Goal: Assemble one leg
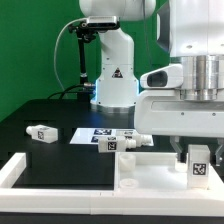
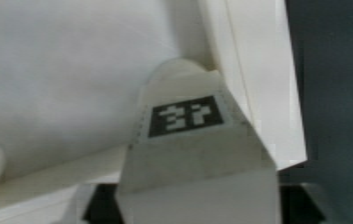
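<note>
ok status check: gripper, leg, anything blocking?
Gripper low over the white panel, closing on a tagged leg. Leg upright inside the panel rim. Three spare legs on the table, clear of it.

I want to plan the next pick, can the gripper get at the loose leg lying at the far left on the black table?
Probably yes. That leg lies alone on the black table with nothing over it, though the gripper is far right and seems to be closing on another leg.

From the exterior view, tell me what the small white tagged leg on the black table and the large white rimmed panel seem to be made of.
The small white tagged leg looks like moulded plastic, matte: chunky block, rounded end, no grain. Its tag looks printed. The large white rimmed panel seems to be smooth plastic or painted board; its even, slightly glossy white leaves that open.
</note>
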`<state>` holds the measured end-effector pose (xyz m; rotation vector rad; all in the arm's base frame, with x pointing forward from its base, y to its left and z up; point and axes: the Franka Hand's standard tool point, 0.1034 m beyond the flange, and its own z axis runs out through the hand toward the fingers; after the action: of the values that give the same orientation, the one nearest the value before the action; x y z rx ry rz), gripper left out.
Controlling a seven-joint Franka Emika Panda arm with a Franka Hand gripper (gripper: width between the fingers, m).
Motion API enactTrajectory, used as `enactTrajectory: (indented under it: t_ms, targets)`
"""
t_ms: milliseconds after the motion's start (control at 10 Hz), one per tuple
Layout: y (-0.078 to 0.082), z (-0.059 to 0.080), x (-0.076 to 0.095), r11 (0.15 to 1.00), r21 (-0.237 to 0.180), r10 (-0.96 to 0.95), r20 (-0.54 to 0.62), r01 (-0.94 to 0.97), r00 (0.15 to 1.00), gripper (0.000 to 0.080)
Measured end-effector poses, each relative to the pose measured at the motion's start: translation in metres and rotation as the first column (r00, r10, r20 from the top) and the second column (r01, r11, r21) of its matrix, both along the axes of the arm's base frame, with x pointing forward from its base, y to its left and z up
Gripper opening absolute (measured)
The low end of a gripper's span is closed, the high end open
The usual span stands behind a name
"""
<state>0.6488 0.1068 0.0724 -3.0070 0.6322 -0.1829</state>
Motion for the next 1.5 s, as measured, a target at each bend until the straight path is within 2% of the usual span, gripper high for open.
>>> enactTrajectory:
  t_ms: [200, 300, 400, 500, 700, 800, 900, 1000, 1200, 1300, 1500]
  targets:
    - [-0.002, -0.001, 0.0, 0.984, 0.017, -0.178, -0.018, 0.178, 0.984, 0.0285]
    - [-0.004, -0.001, -0.001, 0.93, 0.03, -0.366, -0.032, 0.367, 0.93, 0.0285]
    - [-0.006, -0.002, -0.003, 0.833, 0.042, -0.55, -0.044, 0.552, 0.834, 0.0285]
    - [-0.008, -0.002, -0.005, 0.681, 0.064, -0.725, -0.078, 0.729, 0.684, 0.0285]
    - [-0.011, -0.002, -0.009, 0.421, 0.113, -0.881, -0.184, 0.9, 0.436, 0.0288]
    - [-0.015, -0.002, -0.009, 0.415, 0.117, -0.882, -0.19, 0.902, 0.431, 0.0288]
    - [-0.014, -0.002, -0.01, 0.412, 0.113, -0.884, -0.189, 0.904, 0.427, 0.0288]
    - [-0.013, -0.003, -0.01, 0.458, 0.115, -0.863, -0.182, 0.881, 0.472, 0.0288]
    - [-0.008, -0.004, -0.011, 0.76, 0.124, -0.626, -0.123, 0.637, 0.77, 0.0538]
    - [-0.006, -0.005, -0.012, 0.862, 0.129, -0.48, -0.101, 0.49, 0.871, 0.0615]
    - [-0.006, -0.006, -0.012, 0.924, 0.121, -0.357, -0.075, 0.364, 0.931, 0.0642]
